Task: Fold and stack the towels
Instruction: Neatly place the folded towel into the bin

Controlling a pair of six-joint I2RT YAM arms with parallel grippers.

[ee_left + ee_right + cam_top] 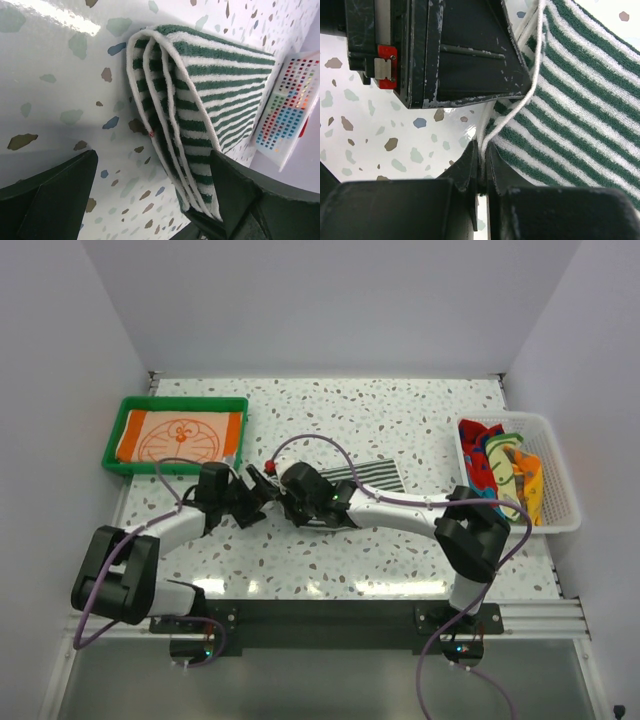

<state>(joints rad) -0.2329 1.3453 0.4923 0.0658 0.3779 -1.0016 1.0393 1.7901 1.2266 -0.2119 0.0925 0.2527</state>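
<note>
Your left claw (pixel 152 165) stands wide over one end of the folded striped towel (pixel 210 100), which lies on the table (pixel 400 420), and grips nothing. Close it off-centre and you'll catch only some layers, so the fold could spill open on the lift. Your right claw (pixel 481 167) is pinched tight on the towel's white hem. It looks like just a sliver of cloth, though that close view hides how deep the bite goes. Pull sideways and the hem could slip out, or the towel could drag. The claws sit very close together, so a hasty move risks a knock. The basket (pixel 565 485) at right holds more towels (pixel 503 472).
</note>
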